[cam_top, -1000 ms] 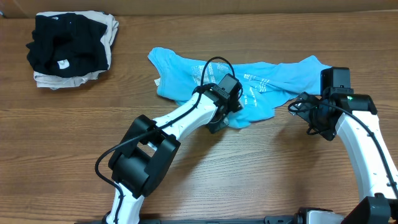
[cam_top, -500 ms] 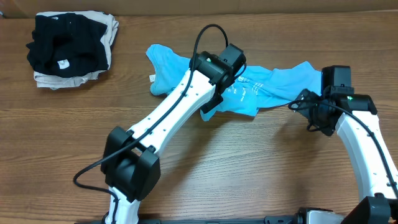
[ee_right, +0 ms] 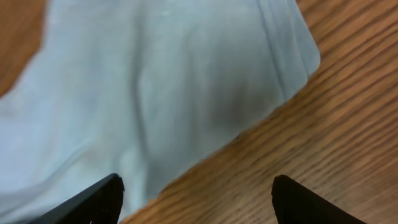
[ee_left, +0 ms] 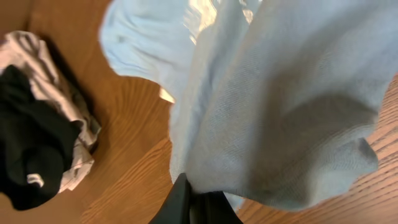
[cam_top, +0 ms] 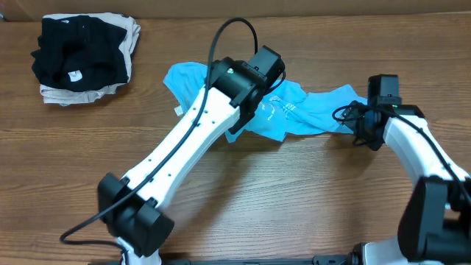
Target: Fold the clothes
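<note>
Sky-blue T-shirt (cam_top: 309, 110) found bunched across the far middle of the wooden table (cam_top: 294, 206). Left gripper (ee_left: 191, 198) clamped tight on a lifted fold of it; right gripper (ee_right: 198, 198) held spread apart above its right end.

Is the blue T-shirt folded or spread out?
Neither: the T-shirt lies crumpled in a long strip, one part pinched by the left fingers.

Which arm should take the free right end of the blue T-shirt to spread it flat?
Right. The right gripper is open right at that end of the light sky-blue soft T-shirt. The left gripper is shut on cloth nearer the middle, so it is occupied.
</note>
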